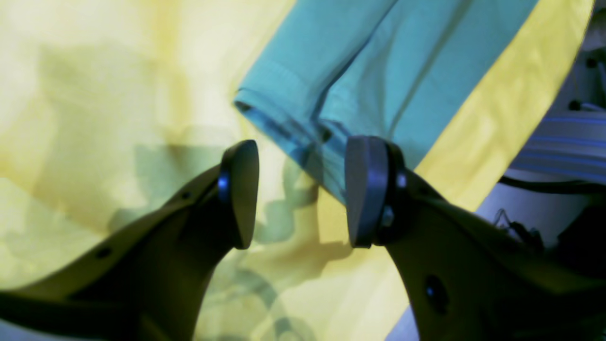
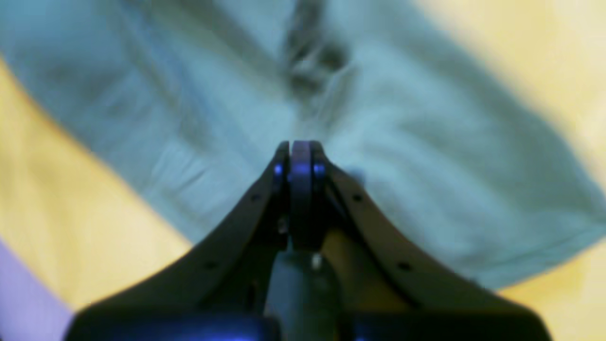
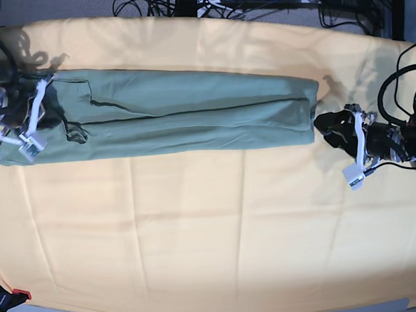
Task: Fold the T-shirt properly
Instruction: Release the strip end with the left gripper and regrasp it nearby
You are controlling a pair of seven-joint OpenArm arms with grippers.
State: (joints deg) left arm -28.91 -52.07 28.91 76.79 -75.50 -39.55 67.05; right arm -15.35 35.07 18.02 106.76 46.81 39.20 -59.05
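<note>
- The T-shirt (image 3: 190, 111), a plain sage-green soft-knit garment, is lying as a long narrow band across the far part of the large yellow-orange cloth (image 3: 199, 235) that is covering the tabletop. Both long sides look already folded in; a lengthwise crease is running down the middle.
- The left gripper (image 1: 303, 194) is sitting at the band's end on the right of the base view. Its jaws are standing partly open with nothing between them, and the hemmed corner of the fabric is showing just beyond the pads in the left wrist view.
- The right gripper (image 2: 299, 158) is moving above the opposite end, on the left of the base view. Its jaws are pressed fully together. The right wrist view is blurred, so I cannot tell whether any fabric is pinched between the tips or whether they are touching the cloth at all.
- Judgement on step: the lengthwise folds appear done; the crosswise fold, end over end, is not yet made.
- Judgement on next move: the left gripper needs to be closing on the near hem corner, taking all layers together, before lifting and carrying that end toward the other.
- Risk: catching the yellow-orange cloth along with the hem, or gripping only the top layer, so the band opens out.
</note>
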